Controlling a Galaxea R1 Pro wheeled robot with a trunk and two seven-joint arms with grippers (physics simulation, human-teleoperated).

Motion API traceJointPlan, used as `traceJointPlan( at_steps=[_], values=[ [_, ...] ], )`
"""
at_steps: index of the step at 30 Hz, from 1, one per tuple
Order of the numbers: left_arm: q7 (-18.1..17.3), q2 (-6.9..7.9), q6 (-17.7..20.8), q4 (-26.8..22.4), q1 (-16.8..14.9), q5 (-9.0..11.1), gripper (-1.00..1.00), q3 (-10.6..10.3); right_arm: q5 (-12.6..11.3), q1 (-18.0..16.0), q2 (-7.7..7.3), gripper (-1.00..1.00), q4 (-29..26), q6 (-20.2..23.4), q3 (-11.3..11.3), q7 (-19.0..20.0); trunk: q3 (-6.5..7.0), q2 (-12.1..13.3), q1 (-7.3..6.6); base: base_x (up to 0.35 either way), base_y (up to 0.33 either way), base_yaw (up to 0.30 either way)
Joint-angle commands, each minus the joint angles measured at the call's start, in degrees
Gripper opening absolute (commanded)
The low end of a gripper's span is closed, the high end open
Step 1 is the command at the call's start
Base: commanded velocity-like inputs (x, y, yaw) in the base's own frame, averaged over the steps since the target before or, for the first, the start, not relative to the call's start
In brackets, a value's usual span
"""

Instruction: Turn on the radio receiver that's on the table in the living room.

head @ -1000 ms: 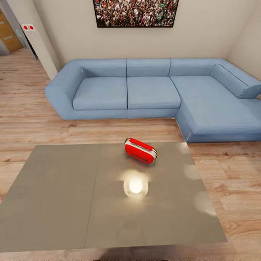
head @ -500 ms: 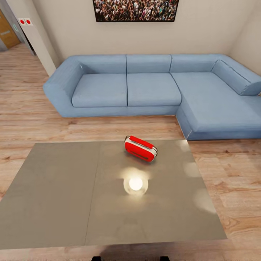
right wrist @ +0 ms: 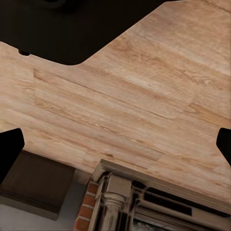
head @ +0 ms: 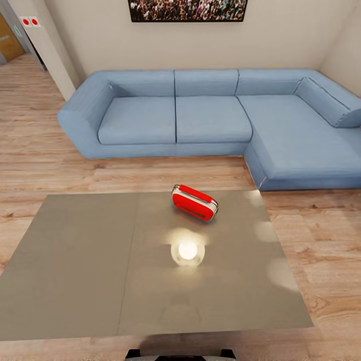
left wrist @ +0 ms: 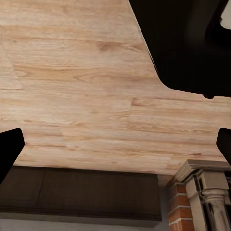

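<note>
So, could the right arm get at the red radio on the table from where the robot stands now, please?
Probably not yet. The radio sits toward the far side of the table, with a wide stretch of bare tabletop before it. The right gripper is open and faces the wood floor. Nothing blocks the path.

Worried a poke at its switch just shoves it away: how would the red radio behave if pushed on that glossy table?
The radio receiver looks small and probably light, so it would likely slide on the shiny table. It looks tilted rather than squarely upright, so a high push might tip it. Its rounded shell seems rigid.
</note>
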Motion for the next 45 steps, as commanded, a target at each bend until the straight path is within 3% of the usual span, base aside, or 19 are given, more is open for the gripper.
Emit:
traceJointPlan(
  at_steps=[1,45],
  values=[
    [0.0,0.0,0.0,0.0,0.0,0.0,1.0,0.0,0.0,0.0,0.0,1.0,0.0,0.0,0.0,0.0,-0.09,0.0,0.0,0.0,0.0,0.0],
    [0.0,0.0,0.0,0.0,0.0,0.0,1.0,0.0,0.0,0.0,0.0,1.0,0.0,0.0,0.0,0.0,-4.12,0.0,0.0,0.0,0.0,0.0]
  ],
)
